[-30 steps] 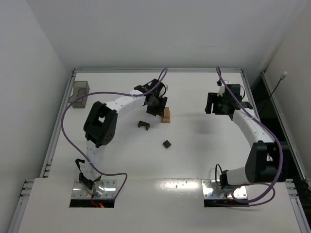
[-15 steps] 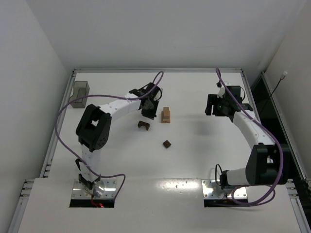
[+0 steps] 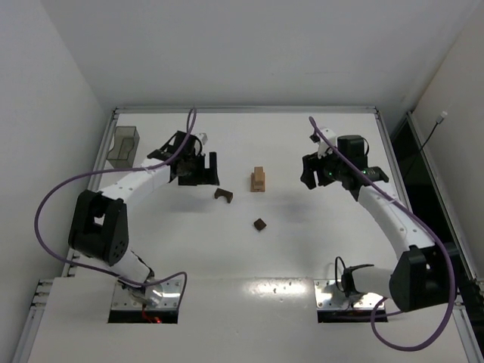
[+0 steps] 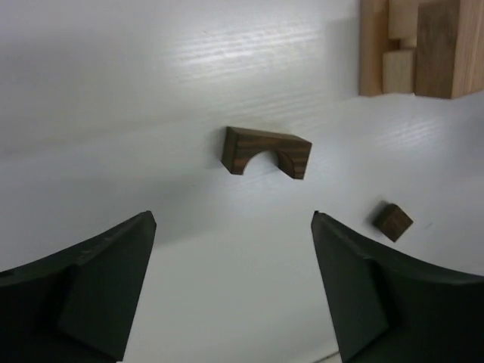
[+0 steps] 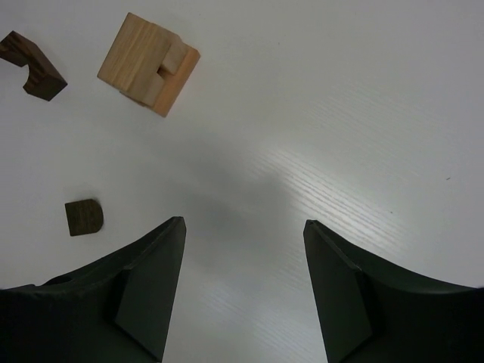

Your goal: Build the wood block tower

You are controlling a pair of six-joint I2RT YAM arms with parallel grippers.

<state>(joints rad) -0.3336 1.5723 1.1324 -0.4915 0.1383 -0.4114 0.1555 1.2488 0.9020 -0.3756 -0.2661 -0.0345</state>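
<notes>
So here's where I'm at: the wood block tower [image 3: 259, 180] sits mid-table between the two arms, a short narrow stack, mostly light tan with a dark piece showing in the left wrist view; its long axis runs straight up, and from the right wrist view its top looks stepped rather than flat. Left gripper [image 3: 200, 174] has its jaws spread wide with nothing in them; right gripper [image 3: 314, 171] is the same, wide and empty, off to the tower's right. The dark arch block [image 4: 266, 151] lies just left of the tower, opening facing down, long axis lying flat on the table and running across the left wrist view; the small dark block [image 3: 260, 224] sits apart, nearer the bases. My guess is these are light, stiff and a bit slick, and the stack is loose, so a nudge would topple it; I'd pinch the arch across its flat long faces, not its ends. Grey bin [image 3: 123, 145] is way off in the far-left corner.
</notes>
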